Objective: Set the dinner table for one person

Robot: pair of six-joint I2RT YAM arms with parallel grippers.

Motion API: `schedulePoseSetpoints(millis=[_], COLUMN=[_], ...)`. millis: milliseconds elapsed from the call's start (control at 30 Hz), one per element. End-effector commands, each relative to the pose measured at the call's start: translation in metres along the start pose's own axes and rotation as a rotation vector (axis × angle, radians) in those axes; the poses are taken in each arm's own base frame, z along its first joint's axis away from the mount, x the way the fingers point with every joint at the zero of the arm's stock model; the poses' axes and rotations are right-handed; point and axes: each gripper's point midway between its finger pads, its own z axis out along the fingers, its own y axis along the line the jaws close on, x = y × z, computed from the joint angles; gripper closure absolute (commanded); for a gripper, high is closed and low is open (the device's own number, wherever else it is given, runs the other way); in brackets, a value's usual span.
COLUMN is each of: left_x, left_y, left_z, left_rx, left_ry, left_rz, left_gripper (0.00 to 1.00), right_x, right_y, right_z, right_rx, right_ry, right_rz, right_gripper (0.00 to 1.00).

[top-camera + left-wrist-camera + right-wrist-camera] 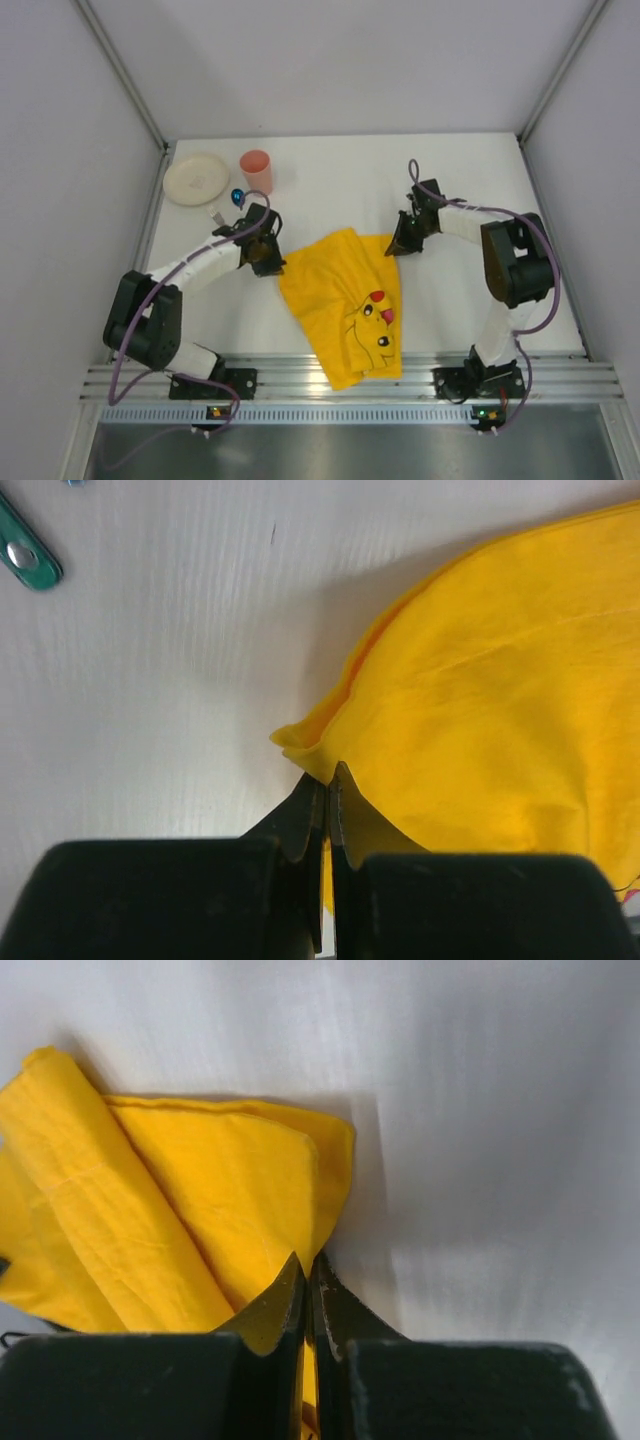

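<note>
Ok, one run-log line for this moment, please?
left gripper: shut on yellow cloth | right gripper: shut on yellow cloth | cloth: rumpled on dinner table | plate, cup: far left, untouched

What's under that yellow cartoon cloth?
Only the white tabletop and the front metal rail show around the yellow cloth; its folds hide anything beneath. The left tool and right tool pinch its far corners.

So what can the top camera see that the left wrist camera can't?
Only the top view: the white plate, the pink cup, the right arm, and the cartoon face printed on the yellow cloth. Only the left wrist view: the left fingers up close, pinched shut on the cloth's folded edge. Both: that cloth and the white table.
</note>
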Motion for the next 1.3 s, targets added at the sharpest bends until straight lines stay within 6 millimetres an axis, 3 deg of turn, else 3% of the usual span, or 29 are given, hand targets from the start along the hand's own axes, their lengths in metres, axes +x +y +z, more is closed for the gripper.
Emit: schedulePoseSetpoints(millis=[0,67,133,167,233,267,333,433,500,533,567,600,667,700,767,800,833,867,900,933,967,1000,1033,1100,1133,1167,1200,1233,1267], left_x=[-0.039,-0.063,-0.086,-0.096,-0.119,-0.124,-0.146,-0.167,-0.174,-0.188,-0.193,-0.189,-0.196,-0.195,-0.192,-0.194,-0.191,-0.184,-0.182,-0.167,-0.155,-0.147,-0.113,-0.087,-0.057,-0.039,-0.029,-0.004,0.011], left_y=[-0.006,-0.014,-0.026,-0.027,-0.040,-0.036,-0.049,-0.058,-0.057,-0.057,-0.054,-0.047,-0.058,-0.061,-0.074,-0.082,-0.085,-0.092,-0.099,-0.094,-0.102,-0.105,-0.093,-0.101,-0.083,-0.084,-0.091,-0.078,-0.082], left_z=[-0.012,-0.016,-0.013,-0.010,0.000,0.001,0.012,0.027,0.029,0.031,0.032,0.039,0.034,0.033,0.023,0.008,0.004,-0.002,-0.021,-0.020,-0.023,-0.038,-0.025,-0.033,-0.018,-0.016,-0.018,-0.007,-0.005], left_rx=[-0.051,-0.088,-0.106,-0.124,-0.150,-0.195,-0.214,-0.250,-0.286,-0.322,-0.346,-0.378,-0.351,-0.333,-0.281,-0.248,-0.231,-0.208,-0.170,-0.170,-0.129,-0.085,-0.095,0.002,-0.020,0.001,0.055,0.041,0.067], left_ry=[-0.084,-0.118,-0.135,-0.147,-0.160,-0.155,-0.168,-0.180,-0.175,-0.206,-0.207,-0.172,-0.182,-0.175,-0.186,-0.210,-0.210,-0.208,-0.224,-0.190,-0.175,-0.183,-0.105,-0.082,-0.017,0.006,0.006,0.063,0.090], left_rz=[0.075,0.103,0.112,0.117,0.117,0.118,0.118,0.138,0.157,0.158,0.152,0.156,0.140,0.135,0.133,0.129,0.131,0.131,0.125,0.126,0.122,0.115,0.126,0.123,0.126,0.131,0.128,0.116,0.127], left_gripper=[1.00,1.00,1.00,1.00,1.00,1.00,1.00,1.00,1.00,0.99,0.92,0.64,0.46,0.39,0.31,0.30,0.30,0.30,0.29,0.29,0.30,0.32,0.35,0.39,0.39,0.40,0.40,0.40,0.39], right_x=[-0.042,-0.077,-0.092,-0.120,-0.132,-0.150,-0.162,-0.203,-0.217,-0.216,-0.230,-0.231,-0.227,-0.225,-0.214,-0.210,-0.210,-0.192,-0.184,-0.180,-0.153,-0.141,-0.115,-0.089,-0.084,-0.055,-0.045,-0.030,-0.022], right_y=[-0.056,-0.075,-0.093,-0.102,-0.115,-0.110,-0.113,-0.093,-0.090,-0.098,-0.092,-0.093,-0.094,-0.093,-0.093,-0.092,-0.084,-0.088,-0.085,-0.074,-0.078,-0.076,-0.079,-0.084,-0.082,-0.092,-0.094,-0.097,-0.097], right_z=[-0.038,-0.071,-0.090,-0.111,-0.112,-0.121,-0.112,-0.117,-0.119,-0.111,-0.120,-0.119,-0.118,-0.117,-0.120,-0.122,-0.137,-0.129,-0.132,-0.147,-0.133,-0.132,-0.127,-0.121,-0.122,-0.106,-0.100,-0.088,-0.082], right_rx=[0.281,0.393,0.482,0.544,0.580,0.573,0.587,0.545,0.549,0.573,0.570,0.565,0.559,0.556,0.544,0.536,0.513,0.494,0.472,0.436,0.406,0.381,0.353,0.332,0.306,0.294,0.277,0.247,0.235], right_ry=[-0.119,-0.205,-0.218,-0.294,-0.279,-0.315,-0.299,-0.360,-0.373,-0.335,-0.369,-0.361,-0.350,-0.350,-0.347,-0.350,-0.389,-0.349,-0.349,-0.390,-0.327,-0.313,-0.291,-0.265,-0.293,-0.228,-0.211,-0.180,-0.160], right_rz=[-0.004,0.014,0.035,0.057,0.091,0.091,0.087,0.039,0.019,0.017,0.004,0.007,0.013,0.013,0.011,0.014,0.015,0.040,0.051,0.052,0.075,0.082,0.105,0.123,0.119,0.150,0.160,0.172,0.187], right_gripper=[1.00,1.00,1.00,1.00,1.00,1.00,1.00,0.99,0.97,0.94,0.78,0.59,0.03,0.00,0.00,0.00,0.00,0.00,0.00,0.00,0.00,0.00,0.00,0.00,0.00,0.00,0.00,0.00,0.00])
